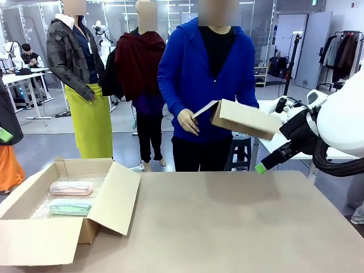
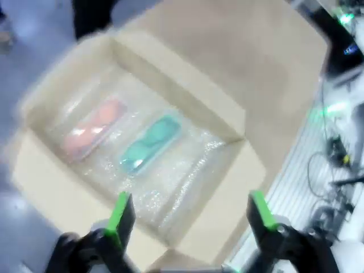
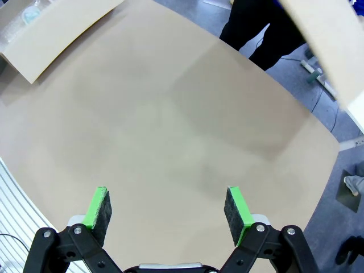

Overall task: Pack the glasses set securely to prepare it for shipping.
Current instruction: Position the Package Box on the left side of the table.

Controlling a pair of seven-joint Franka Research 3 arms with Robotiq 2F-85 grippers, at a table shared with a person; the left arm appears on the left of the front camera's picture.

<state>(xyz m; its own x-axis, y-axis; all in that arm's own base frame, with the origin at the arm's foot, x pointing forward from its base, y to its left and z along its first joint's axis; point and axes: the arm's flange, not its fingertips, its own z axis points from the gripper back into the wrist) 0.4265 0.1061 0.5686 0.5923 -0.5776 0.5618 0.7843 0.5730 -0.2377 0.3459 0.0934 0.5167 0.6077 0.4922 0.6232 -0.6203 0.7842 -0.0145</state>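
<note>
The glasses set lies inside an open brown cardboard box [image 1: 34, 239] at the table's left, on bubble wrap. The pale pink case [image 1: 71, 187] is farther back and the mint green case [image 1: 70, 206] sits just in front of it. From above, my left gripper [image 2: 191, 211] hangs open over the box, well clear of the pink case [image 2: 94, 128] and the green case [image 2: 151, 143], holding nothing. My right gripper [image 3: 168, 207] is open and empty above the bare table [image 3: 170, 114]; one of its green pads [image 1: 260, 168] shows at the table's far right edge.
A person in a blue jacket stands at the far side holding another cardboard box [image 1: 244, 118] with its lid ajar, above the table's far edge. The open box's right flap [image 1: 116, 196] leans outward over the table. The left wrist view is blurred.
</note>
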